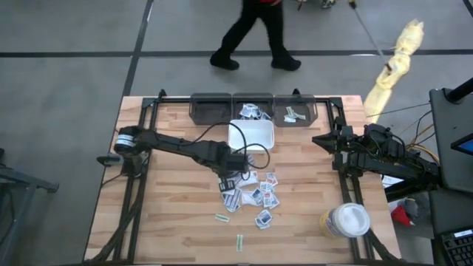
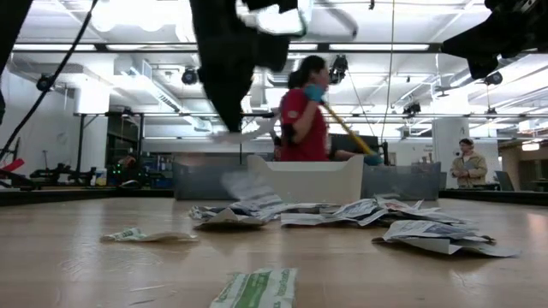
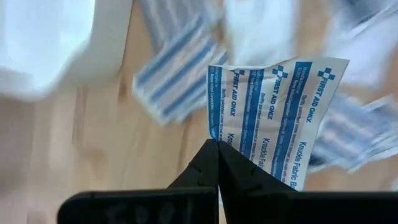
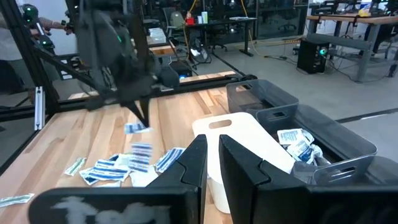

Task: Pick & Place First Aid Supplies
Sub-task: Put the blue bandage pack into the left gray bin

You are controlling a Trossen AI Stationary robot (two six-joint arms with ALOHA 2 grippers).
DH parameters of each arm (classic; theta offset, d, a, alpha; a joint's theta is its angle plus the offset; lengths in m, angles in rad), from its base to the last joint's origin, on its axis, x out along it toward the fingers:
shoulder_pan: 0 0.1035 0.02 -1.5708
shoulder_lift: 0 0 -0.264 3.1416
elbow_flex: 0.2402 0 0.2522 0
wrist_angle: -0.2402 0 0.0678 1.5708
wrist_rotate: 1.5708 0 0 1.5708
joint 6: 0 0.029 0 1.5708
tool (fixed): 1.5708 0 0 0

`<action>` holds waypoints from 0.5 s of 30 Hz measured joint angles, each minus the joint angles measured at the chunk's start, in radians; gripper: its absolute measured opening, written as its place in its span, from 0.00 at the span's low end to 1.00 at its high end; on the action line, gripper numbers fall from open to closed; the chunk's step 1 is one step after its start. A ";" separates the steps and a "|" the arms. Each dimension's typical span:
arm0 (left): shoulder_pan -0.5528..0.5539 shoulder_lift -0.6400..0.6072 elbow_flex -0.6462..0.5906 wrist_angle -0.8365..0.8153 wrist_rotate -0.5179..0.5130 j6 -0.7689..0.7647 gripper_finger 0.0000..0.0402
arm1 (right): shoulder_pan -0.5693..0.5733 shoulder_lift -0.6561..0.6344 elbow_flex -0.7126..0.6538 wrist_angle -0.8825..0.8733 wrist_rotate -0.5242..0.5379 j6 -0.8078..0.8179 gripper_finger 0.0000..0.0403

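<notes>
From above, the left end effector (image 1: 238, 167) is hovering over the light wooden slatted table (image 1: 170, 214), just beside the white square plastic tray (image 1: 255, 134) and at the edge of the scattered pile of small flat first aid packets (image 1: 255, 193). The right end effector (image 1: 319, 140) is waiting near the table's right edge; its dark fingers are standing slightly apart with nothing between them. Three dark grey plastic bins (image 1: 253, 108) are lining the far edge.

At table height, the packets (image 2: 342, 211) are lying flat in front of the tray (image 2: 310, 181), and a person in a red top (image 2: 303, 120) is walking behind.

The left wrist view is giving what the others are hiding: the fingertips (image 3: 208, 163) are clenched on the corner of a white packet with blue printed stripes (image 3: 273, 106), lifted off the pile, its stripes and long axis running away from the fingertips.

From the right wrist, that packet (image 4: 135, 128) is dangling small beneath the left end effector (image 4: 142, 115), above the table.
</notes>
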 joint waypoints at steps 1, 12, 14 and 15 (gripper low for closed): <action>-0.001 -0.014 0.000 0.031 0.000 0.014 0.00 | 0.000 0.000 0.000 0.000 0.000 0.000 0.10; 0.045 -0.069 -0.001 0.347 -0.258 0.016 0.00 | 0.000 0.003 0.000 0.000 0.000 0.000 0.09; 0.070 -0.072 -0.001 0.357 -0.277 0.016 0.00 | 0.000 0.003 0.000 0.000 0.000 0.000 0.10; 0.083 -0.074 -0.001 0.353 -0.286 0.016 0.00 | 0.000 0.003 0.000 0.000 0.000 -0.001 0.10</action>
